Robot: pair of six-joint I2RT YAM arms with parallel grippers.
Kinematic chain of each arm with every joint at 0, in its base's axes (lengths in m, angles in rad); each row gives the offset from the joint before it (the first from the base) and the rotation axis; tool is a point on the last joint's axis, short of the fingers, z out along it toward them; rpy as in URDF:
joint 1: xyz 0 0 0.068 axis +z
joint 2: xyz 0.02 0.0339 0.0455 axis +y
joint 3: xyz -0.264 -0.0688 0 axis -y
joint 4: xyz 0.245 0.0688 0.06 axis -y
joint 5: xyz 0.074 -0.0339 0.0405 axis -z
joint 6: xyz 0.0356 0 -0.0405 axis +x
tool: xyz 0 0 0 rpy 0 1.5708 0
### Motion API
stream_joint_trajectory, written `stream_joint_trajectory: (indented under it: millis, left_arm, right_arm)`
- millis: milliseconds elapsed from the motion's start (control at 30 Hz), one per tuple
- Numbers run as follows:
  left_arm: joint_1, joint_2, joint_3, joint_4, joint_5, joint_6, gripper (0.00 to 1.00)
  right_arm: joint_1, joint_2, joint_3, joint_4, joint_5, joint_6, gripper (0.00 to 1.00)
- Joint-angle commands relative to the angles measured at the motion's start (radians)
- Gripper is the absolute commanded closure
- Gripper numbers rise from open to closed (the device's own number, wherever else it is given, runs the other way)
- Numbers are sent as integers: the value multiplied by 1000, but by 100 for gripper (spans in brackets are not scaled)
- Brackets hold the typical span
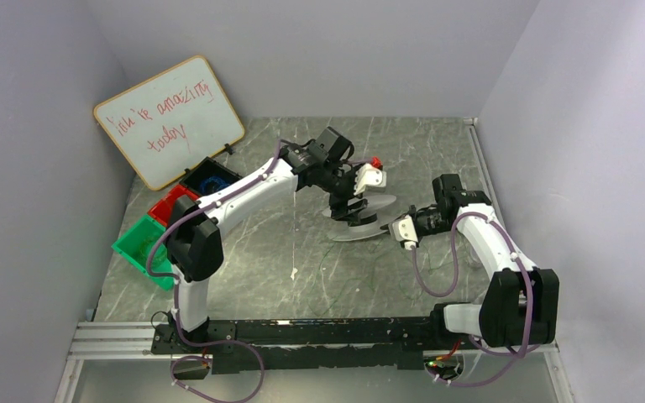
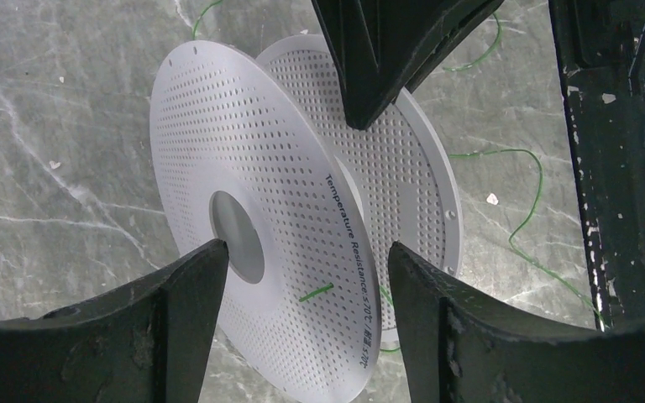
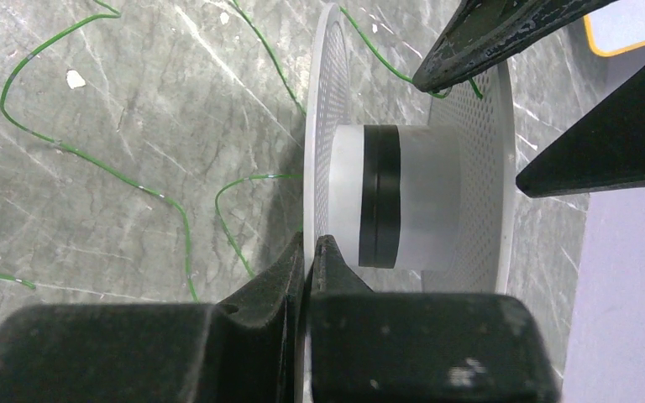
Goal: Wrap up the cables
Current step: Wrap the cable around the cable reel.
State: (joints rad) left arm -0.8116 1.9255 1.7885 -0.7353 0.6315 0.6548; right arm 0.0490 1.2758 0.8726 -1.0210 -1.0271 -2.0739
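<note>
The cable point(image 3: 101, 165) is a hair-thin green wire lying loose on the grey marbled surface point(image 1: 302, 277). It has no single long axis: its strands wander in open curves around the spool point(image 2: 269, 168) at mid-surface. 1 short green end pokes through a perforated flange. The spool, 2 white discs on a white hub with a black band, stands tilted. The right gripper point(image 3: 311, 243) is clamped on 1 flange's rim. The left gripper point(image 2: 306, 252) gapes wide astride the other flange, holding nothing.
</note>
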Motion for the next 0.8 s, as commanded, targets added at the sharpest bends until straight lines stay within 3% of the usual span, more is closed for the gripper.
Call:
stream_joint_trajectory:
  millis: [0, 333, 767]
  left_arm:
    - [-6, -4, 9, -21, 28, 29, 28]
    - [-11, -5, -5, -21, -31, 26, 40]
    - [-62, -8, -44, 69, -247, 7, 56]
  right_arm:
    - [-1, 19, 9, -143, -4, -228, 100]
    - [-6, 47, 43, -184, -9, -224, 100]
    - [-9, 152, 179, -429, -52, -280, 100]
